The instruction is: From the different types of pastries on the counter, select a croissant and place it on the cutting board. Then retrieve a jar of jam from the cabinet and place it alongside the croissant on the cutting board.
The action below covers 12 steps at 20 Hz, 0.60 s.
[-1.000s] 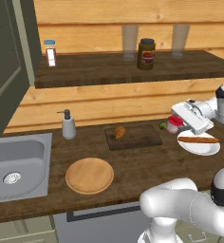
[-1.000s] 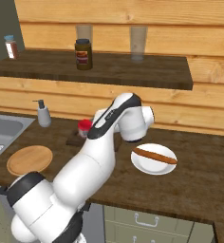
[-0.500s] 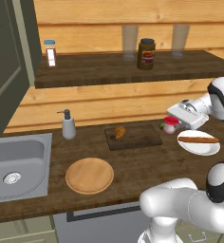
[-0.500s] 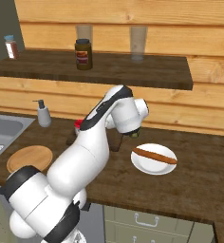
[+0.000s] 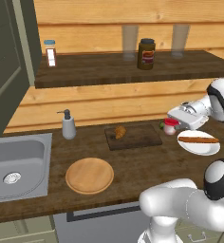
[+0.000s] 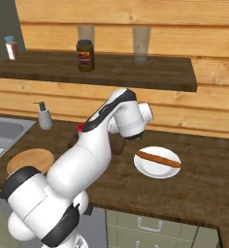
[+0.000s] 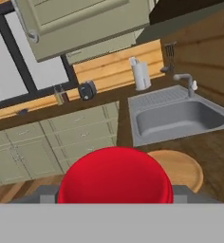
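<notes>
counter [image 5: 133,166], cutting board [image 5: 133,136], round plate [image 5: 89,175]

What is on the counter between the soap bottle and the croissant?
Nothing. In the left base view, only bare dark counter and a strip of cutting board separate the soap bottle from the croissant.

Shelf [image 5: 109,71]: we see a dark wooden board on the wall above the counter.
On the shelf: a brown jar [image 5: 146,54] with a black lid, two clear glasses [image 5: 129,41] beside it, and a small blue-capped bottle [image 5: 50,52] at the left end.
Sink [image 5: 14,163]: grey steel, far left.
Soap dispenser [image 5: 68,125]: upright, just beside the sink.
Round wooden plate [image 5: 89,175]: near the front edge.
White plate [image 5: 198,144]: to the right.
</notes>
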Available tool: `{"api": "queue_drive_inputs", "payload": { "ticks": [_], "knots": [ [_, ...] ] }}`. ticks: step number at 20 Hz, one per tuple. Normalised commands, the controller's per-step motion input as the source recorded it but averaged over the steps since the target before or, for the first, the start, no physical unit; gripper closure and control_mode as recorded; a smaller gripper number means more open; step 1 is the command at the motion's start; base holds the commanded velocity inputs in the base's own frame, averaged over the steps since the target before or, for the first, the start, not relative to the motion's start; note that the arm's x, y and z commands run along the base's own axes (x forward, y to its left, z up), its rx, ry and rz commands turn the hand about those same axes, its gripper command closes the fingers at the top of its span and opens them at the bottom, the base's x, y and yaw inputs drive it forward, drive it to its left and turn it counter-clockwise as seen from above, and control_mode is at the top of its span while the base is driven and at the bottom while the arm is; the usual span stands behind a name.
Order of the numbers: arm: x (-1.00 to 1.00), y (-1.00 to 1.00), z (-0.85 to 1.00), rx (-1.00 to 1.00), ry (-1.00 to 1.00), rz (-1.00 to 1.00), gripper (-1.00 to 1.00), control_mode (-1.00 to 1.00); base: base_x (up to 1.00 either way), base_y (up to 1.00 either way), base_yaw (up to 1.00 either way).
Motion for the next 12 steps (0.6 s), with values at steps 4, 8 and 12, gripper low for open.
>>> {"api": "queue_drive_inputs", "payload": {
  "ticks": [4,8,12],
  "knots": [
    [0.0,0.01,0.0,0.0,0.0,-0.14,1.0,-1.0,0.0,0.0,0.0],
    [0.0,0.17,0.0,-0.05,-0.02,-0.14,1.0,-1.0,0.0,0.0,0.0],
    [0.0,0.09,0.06,-0.09,-0.11,-0.07,1.0,-1.0,0.0,0.0,0.0]
  ]
}}
